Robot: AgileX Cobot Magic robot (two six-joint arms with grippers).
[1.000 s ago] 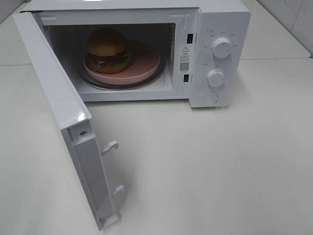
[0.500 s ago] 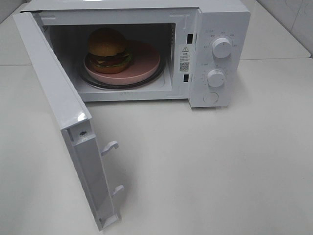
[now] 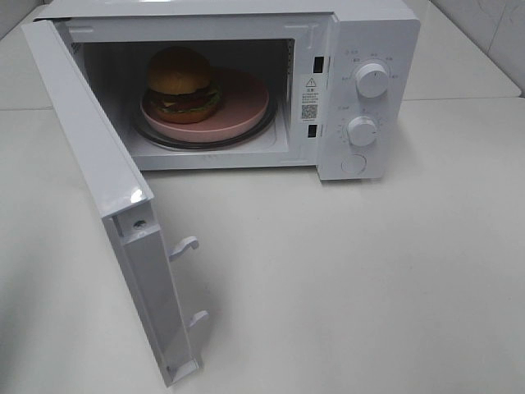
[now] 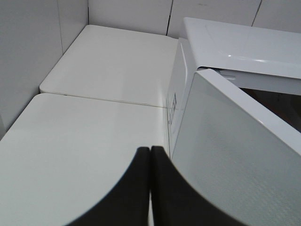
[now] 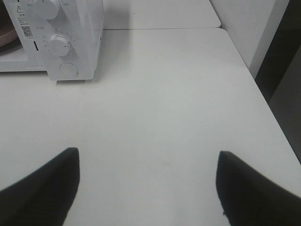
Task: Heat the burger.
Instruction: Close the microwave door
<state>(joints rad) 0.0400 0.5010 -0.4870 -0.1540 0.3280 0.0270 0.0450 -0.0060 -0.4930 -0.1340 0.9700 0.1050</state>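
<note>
One white microwave [image 3: 369, 90] stands with its door [image 3: 90, 180] swung wide, a pink plate [image 3: 246, 103] inside bearing the burger [image 3: 182, 82], so shutting the door looks next: a push from the left gripper [image 4: 150, 150], jaws pressed together empty, while the right gripper [image 5: 146, 153] gapes, holding nothing.

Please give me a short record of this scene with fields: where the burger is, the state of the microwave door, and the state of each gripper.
Burger: round burger with golden-brown bun, on the left part of the pink round plate
Plate: on the glass turntable inside the white microwave oven
Door: white microwave door, swung wide open
Controls: two white round knobs, no gripper on them
Left gripper: shut, empty, close to the door's outer face
Right gripper: open, empty, over the white table
</note>
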